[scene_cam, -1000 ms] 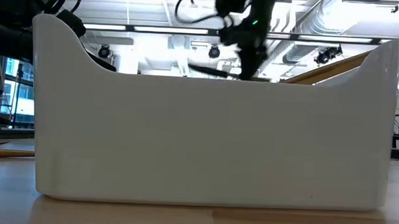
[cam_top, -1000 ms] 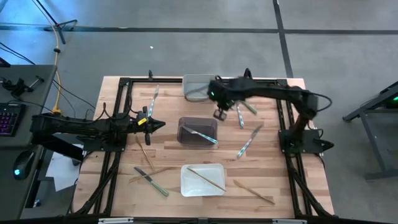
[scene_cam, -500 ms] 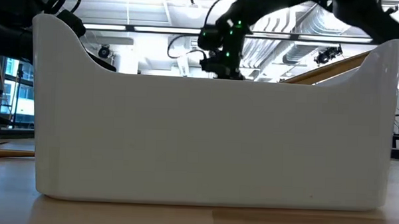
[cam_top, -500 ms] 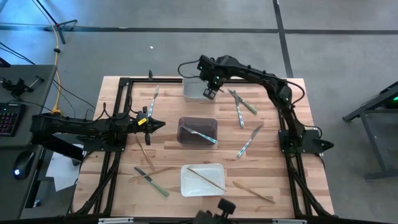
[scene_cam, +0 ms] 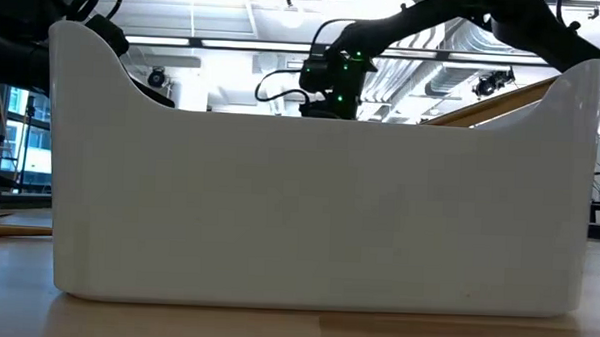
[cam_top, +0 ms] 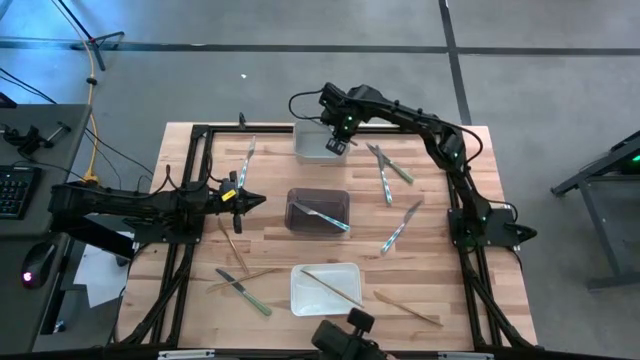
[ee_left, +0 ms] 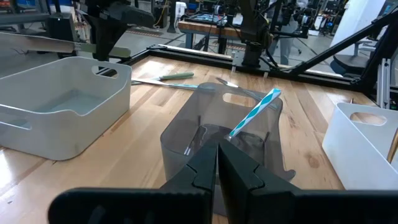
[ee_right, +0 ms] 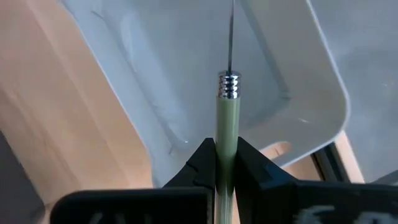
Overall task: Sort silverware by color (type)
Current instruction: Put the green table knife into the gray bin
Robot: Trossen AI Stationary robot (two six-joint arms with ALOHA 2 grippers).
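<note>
The right gripper (ee_right: 225,163) hangs over the pale grey rectangular bin (cam_top: 312,143) at the wooden counter's (cam_top: 270,215) far edge, jaws clamped on an olive-green-handled utensil (ee_right: 226,118). The left gripper (cam_top: 256,200) waits beside the dark translucent bin (cam_top: 318,200), jaws closed, empty.

The right arm reaches far across the table, its wrist bent downward so the right gripper (cam_top: 337,146) points down, fingers (ee_right: 200,163) clamped tight on a thin green utensil handle (ee_right: 226,134). The left arm lies stretched out low and level, and the left gripper (cam_top: 258,201) has its fingers pressed together, holding nothing.
</note>
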